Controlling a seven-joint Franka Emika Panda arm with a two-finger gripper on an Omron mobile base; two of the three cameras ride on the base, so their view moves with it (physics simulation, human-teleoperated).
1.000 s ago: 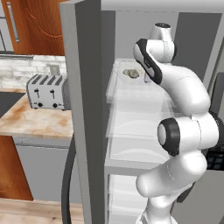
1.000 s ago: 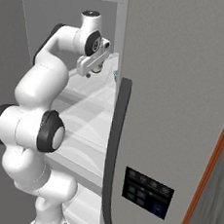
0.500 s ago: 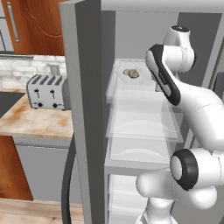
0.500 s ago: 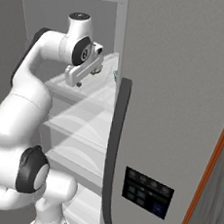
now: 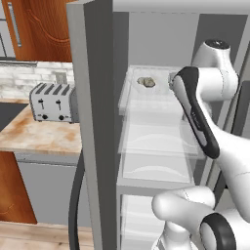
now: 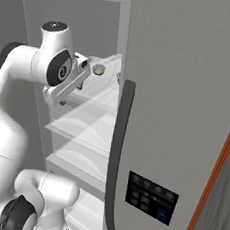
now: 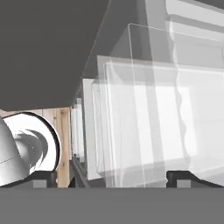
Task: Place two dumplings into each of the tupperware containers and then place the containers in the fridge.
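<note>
1. Left base view: the fridge (image 5: 102, 122) stands open, a tupperware container (image 5: 146, 88) on its top shelf with dumplings (image 5: 146, 82) inside — a toaster (image 5: 51, 101) sits at nine o'clock on the counter (image 5: 29, 139).
2. Right base view: the gripper (image 6: 89, 69) hangs at ten o'clock beside the shelf, one dumpling (image 6: 98, 70) just past it; the door (image 6: 182, 119) hides the rest.
3. Hand view: fingertips (image 7: 183, 176) spread wide, holding nothing — only pale shelves (image 7: 148, 122) ahead.
</note>
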